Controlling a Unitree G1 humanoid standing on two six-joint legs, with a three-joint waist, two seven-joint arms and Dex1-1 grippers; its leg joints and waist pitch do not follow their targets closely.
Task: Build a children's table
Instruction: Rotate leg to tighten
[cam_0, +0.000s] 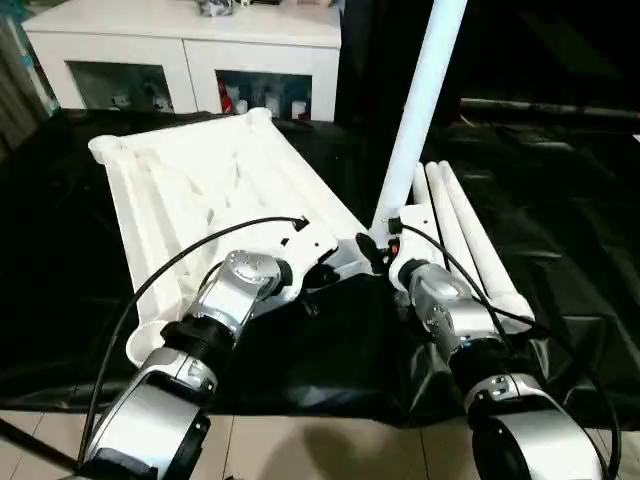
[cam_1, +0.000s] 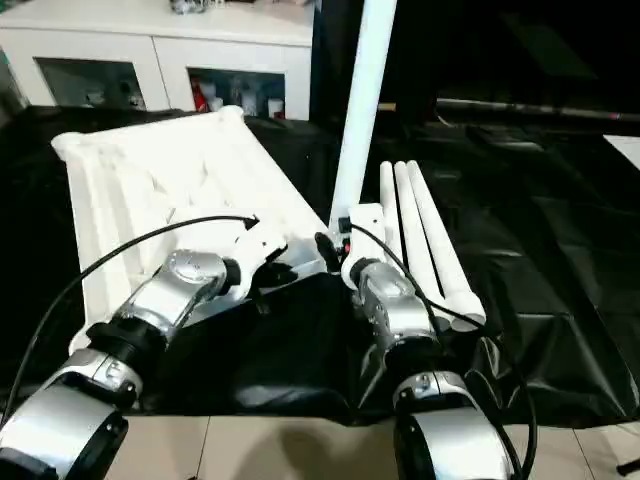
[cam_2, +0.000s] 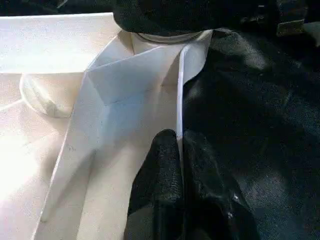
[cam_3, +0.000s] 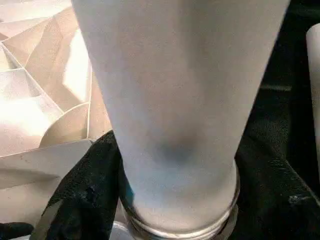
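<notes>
The white tabletop lies upside down on a black sheet, its ribbed underside facing up. At its near right corner one white leg stands upright in the round socket. My right gripper is shut on this leg just above the socket, with a black finger on each side of it. My left gripper is shut on the tabletop's thin near rim, close to the same corner. Three more legs lie side by side on the sheet to the right of the tabletop.
A white glass-doored cabinet stands behind the tabletop at the back left. The black sheet covers the work table, and its near edge ends above pale floor tiles by my forearms.
</notes>
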